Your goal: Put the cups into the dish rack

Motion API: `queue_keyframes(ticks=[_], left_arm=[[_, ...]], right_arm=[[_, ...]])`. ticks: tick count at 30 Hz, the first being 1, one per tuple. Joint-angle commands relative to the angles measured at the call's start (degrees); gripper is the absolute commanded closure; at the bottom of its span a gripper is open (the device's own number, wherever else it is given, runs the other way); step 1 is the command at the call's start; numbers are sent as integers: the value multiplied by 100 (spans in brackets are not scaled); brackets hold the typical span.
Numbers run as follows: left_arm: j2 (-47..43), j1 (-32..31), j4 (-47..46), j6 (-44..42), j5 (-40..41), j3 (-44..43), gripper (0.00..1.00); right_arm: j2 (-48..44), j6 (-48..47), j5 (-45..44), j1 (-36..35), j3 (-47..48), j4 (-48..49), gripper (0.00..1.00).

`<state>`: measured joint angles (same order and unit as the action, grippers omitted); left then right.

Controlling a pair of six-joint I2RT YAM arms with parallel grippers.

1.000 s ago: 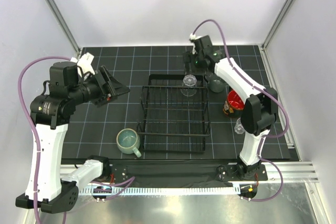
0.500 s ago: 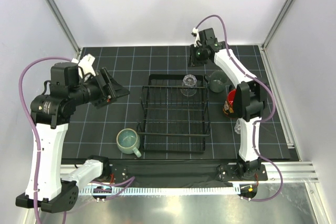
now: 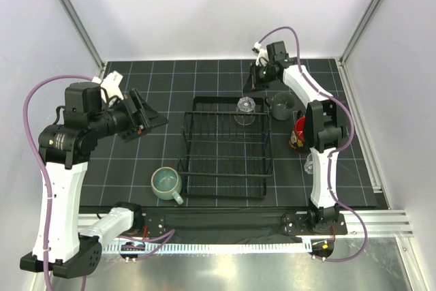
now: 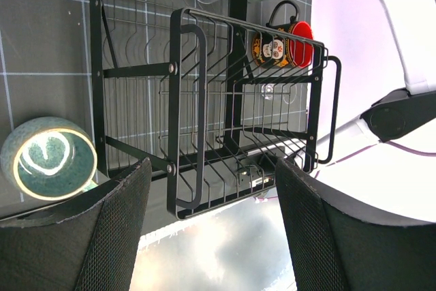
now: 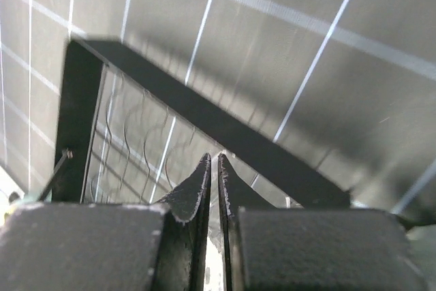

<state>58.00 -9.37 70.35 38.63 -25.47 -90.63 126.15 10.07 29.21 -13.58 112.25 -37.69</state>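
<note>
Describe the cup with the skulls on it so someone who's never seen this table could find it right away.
Start at the black wire dish rack and look just off its right side, where three cups line up. The skull cup is the middle one, between a dark mug and a clear glass: only it has a red inside and skull print.

A: Where's the dish rack [image 3: 188, 142]?
B: Centre, a black wire rectangle, sitting flat. One clear glass [image 3: 245, 105] sits at its far end.
A: And the mugs?
B: The speckled pale-green mug [image 3: 165, 182] stands upright off the near-left corner. The dark grey-green mug [image 3: 282, 105] is beside the far-right corner.
A: The rest?
B: The skull-print cup [image 3: 302, 133], red inside, is right of the rack. The second clear glass [image 3: 310, 164] is nearer, partly hidden.
</note>
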Motion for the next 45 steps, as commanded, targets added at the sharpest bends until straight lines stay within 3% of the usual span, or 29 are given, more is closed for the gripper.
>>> queue_keyframes(ticks=[1,20,27,34,45], left_arm=[[-25,-13,-74,-31,-98,-34,28],[-43,-4,-320,39,-291,256,28],[-78,-4,-311,83,-353,291,28],[-122,-4,-337,118,-353,335,28],[-43,-4,-408,101,-414,327,29]], right_arm=[[-230,-75,532,-48,-431,218,92],[-1083,13,981,-118,-2303,692,93],[-1092,110,999,-144,-2154,474,93],[-1610,198,920,-162,-3172,693,95],[-2155,189,999,-382,-3876,658,96]])
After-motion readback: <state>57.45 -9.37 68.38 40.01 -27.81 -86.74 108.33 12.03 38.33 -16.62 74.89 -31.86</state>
